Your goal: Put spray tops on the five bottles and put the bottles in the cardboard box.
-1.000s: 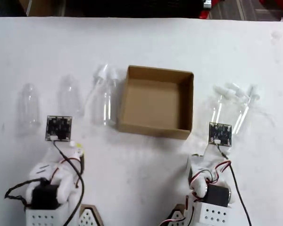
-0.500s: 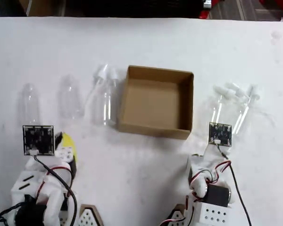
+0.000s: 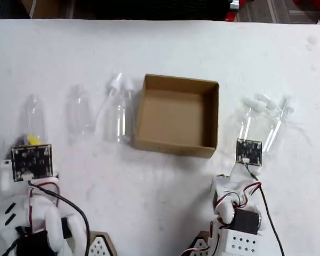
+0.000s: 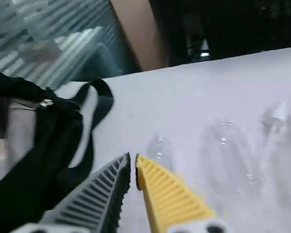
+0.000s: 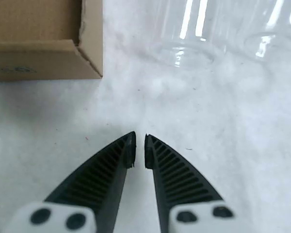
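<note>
Five bottles (image 3: 80,109) are seen standing on the table (image 3: 165,48): three left of the single box (image 3: 176,114), two right of it. White tops (image 3: 256,101) appear fitted on perhaps three. The left gripper (image 4: 133,162), jaws together and empty, is placed near the leftmost bottle. The right gripper (image 5: 139,143), likewise closed, is placed before the right pair.

White table (image 3: 165,48), black bag (image 4: 43,145) beside it

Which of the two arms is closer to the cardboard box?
Right. The right gripper sits just off a near corner of the cardboard box; the left gripper is away on the other side, by the outermost bottle without a top.
</note>
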`<action>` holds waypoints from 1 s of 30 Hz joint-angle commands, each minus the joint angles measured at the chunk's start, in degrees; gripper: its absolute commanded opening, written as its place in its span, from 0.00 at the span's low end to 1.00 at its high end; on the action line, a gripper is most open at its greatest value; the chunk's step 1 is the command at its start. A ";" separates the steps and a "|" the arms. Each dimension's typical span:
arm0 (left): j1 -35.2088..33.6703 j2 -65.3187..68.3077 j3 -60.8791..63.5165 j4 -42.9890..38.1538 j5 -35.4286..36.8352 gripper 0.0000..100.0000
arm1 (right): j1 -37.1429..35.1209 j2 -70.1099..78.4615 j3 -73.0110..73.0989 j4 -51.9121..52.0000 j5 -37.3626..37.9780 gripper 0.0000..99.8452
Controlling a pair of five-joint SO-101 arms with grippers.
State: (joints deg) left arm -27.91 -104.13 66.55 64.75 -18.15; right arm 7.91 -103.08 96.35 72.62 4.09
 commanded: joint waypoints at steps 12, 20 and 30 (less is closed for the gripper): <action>-3.30 8.57 -1.67 -13.27 -7.82 0.02 | 0.57 -0.22 0.53 0.13 -0.53 0.02; -2.59 48.57 -31.47 -3.87 -4.92 0.02 | 0.57 -0.22 0.53 0.13 -0.53 0.02; -1.71 94.99 -70.51 9.85 2.37 0.02 | 0.57 -0.22 0.53 0.13 -0.53 0.02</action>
State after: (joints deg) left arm -30.99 -25.27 12.92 70.90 -19.30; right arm 7.91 -103.08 96.35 72.62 4.09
